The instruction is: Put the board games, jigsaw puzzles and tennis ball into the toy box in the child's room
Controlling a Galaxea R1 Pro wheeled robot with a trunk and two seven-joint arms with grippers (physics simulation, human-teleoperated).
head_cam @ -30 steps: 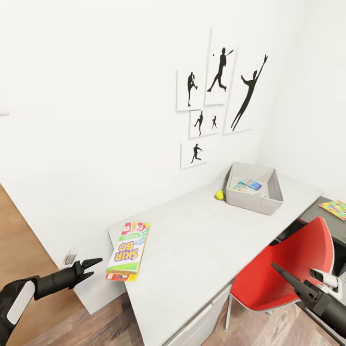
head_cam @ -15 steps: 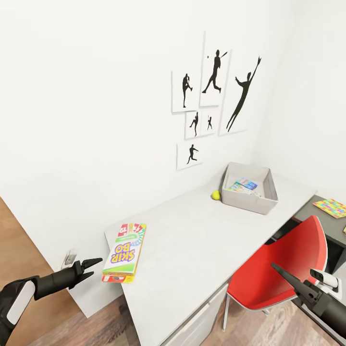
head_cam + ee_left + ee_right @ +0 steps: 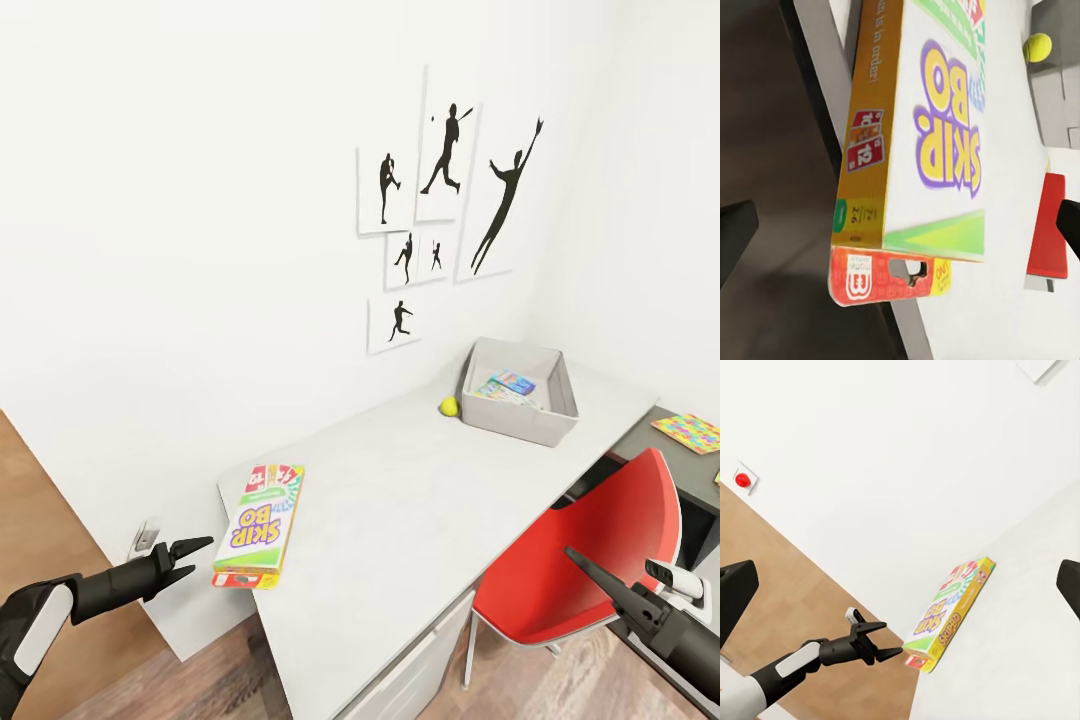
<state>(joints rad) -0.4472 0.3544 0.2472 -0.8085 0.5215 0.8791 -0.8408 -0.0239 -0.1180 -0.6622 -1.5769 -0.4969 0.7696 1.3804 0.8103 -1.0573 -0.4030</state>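
One board game (image 3: 258,527) lay flat on the near corner of the bench (image 3: 420,490), its short red end jutting a little past the edge. Its white cover carried "SKIP BO" in large yellow letters outlined in purple, upside down from the head view; the orange side strip showed part of a line ending "is in order!" and small red numbered cards, and the red end flap bore a Mattel mark. The box's long axis ran from that overhanging end away toward the wall, roughly along the bench's short edge.

The left hand (image 3: 190,558) hovered just beside the overhanging end, off the bench, its two black fingers slightly apart and touching nothing. The right hand (image 3: 580,562) hung near the red chair (image 3: 590,560); its fingers were apart.

Farther along the bench, the tennis ball (image 3: 449,406) sat just beside the toy box (image 3: 520,390), which held a colourful flat box. A jigsaw puzzle (image 3: 688,433) lay flat on the lower dark section. Black ball-player silhouette pictures (image 3: 440,215) hung on the white wall.
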